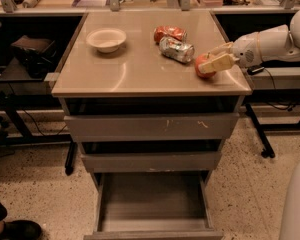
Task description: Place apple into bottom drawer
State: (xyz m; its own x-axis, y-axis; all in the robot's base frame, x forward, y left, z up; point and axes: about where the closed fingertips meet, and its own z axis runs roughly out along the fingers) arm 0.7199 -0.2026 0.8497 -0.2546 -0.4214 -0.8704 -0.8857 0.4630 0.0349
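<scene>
floor (35, 184): speckled terrazzo
counter (140, 74): beige top, grey cabinet below
benches (25, 69): dark, off counter's left and right edges
gripper (208, 60): clasping apple (200, 64), counter's right edge

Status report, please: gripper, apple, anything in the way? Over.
Gripper at tabletop's right edge, shut on apple. Apple on tabletop, not yet in bottom drawer, which is open. Crushed can close beside apple.

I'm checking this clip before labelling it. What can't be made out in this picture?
All in the camera view:
Apple: right side covered by the gripper, which sits at the tabletop's right edge.
Bottom drawer: front cut off by the picture's lower edge.
Upper drawers: insides hidden in shadow behind their fronts.
Arm: cut off by the right edge.
Cans: labels too small to read.
</scene>
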